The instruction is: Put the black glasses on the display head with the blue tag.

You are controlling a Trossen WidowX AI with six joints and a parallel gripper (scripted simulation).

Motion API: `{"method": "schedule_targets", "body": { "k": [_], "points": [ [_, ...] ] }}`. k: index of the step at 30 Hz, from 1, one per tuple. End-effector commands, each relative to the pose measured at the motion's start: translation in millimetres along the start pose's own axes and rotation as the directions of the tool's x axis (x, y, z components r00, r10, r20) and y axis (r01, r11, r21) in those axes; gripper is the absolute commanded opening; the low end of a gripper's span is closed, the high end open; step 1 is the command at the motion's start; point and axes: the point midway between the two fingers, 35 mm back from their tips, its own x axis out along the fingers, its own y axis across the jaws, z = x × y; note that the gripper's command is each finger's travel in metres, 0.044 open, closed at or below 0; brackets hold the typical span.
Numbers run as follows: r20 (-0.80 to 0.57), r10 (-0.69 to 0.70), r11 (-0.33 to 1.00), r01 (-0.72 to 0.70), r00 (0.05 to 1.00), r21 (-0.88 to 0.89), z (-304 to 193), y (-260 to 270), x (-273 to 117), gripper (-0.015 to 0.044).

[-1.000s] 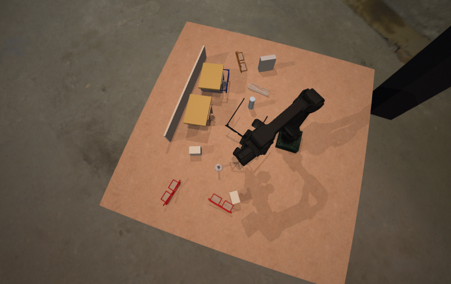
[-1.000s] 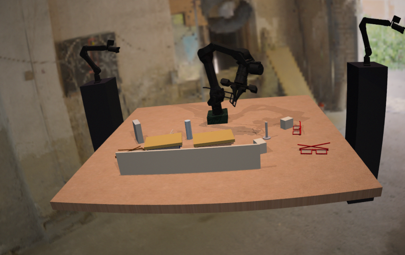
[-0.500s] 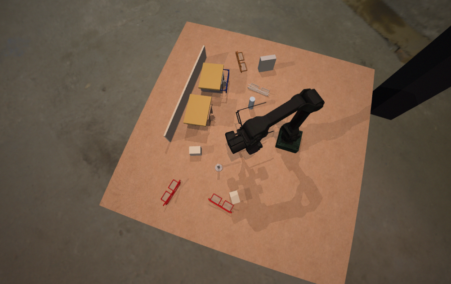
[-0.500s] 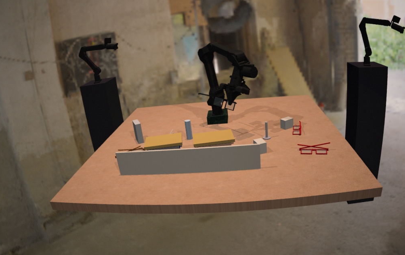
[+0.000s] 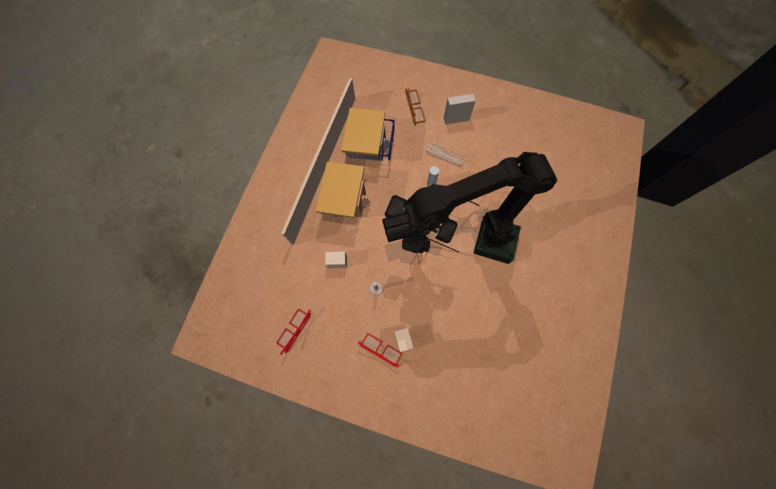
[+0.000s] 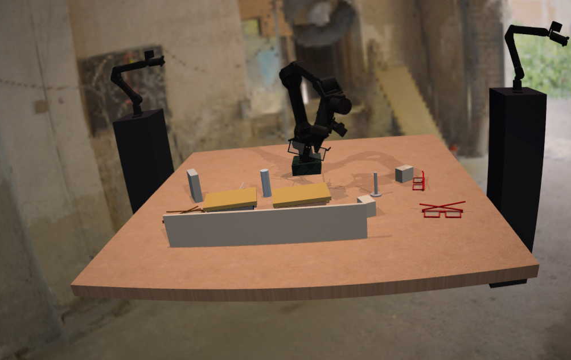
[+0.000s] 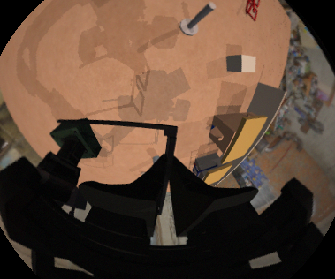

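My gripper (image 6: 307, 150) (image 7: 167, 157) is shut on the black glasses (image 5: 442, 244) (image 6: 317, 158) (image 7: 127, 124) and holds them above the table, in front of the arm's base. In the wrist view the front frame runs up from between the fingertips and one temple stretches left; the top view mostly hides the front behind the arm. The nearer head (image 5: 362, 191) (image 6: 300, 195) (image 7: 245, 140) is mostly hidden under a yellow board (image 5: 340, 189); a small blue spot, possibly its tag, shows in the wrist view. The other head wears blue glasses (image 5: 391, 139), under another yellow board (image 5: 364, 130) (image 6: 230, 199).
A long grey wall (image 5: 321, 161) (image 6: 269, 228) stands behind both heads. A grey cylinder (image 5: 432, 177) (image 6: 265, 183) stands near the arm. A thin post (image 6: 375, 183) (image 7: 201, 17) and a pale block (image 5: 335, 260) (image 7: 241, 64) stand on the other side. Red, brown and white glasses lie around.
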Motion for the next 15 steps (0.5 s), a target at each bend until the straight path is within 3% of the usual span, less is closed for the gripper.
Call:
{"method": "schedule_targets", "body": {
  "k": [1, 8, 15],
  "points": [
    [0.012, 0.026, 0.986, -0.028, 1.000, 0.165, -5, -2, 5, 0.0000],
    [0.035, 0.070, 0.877, -0.078, 0.997, 0.473, -16, -7, 13, 0.0000],
    [0.062, 0.109, 0.672, -0.119, 0.992, 0.730, -28, -11, 22, 0.0000]
  ]
}}
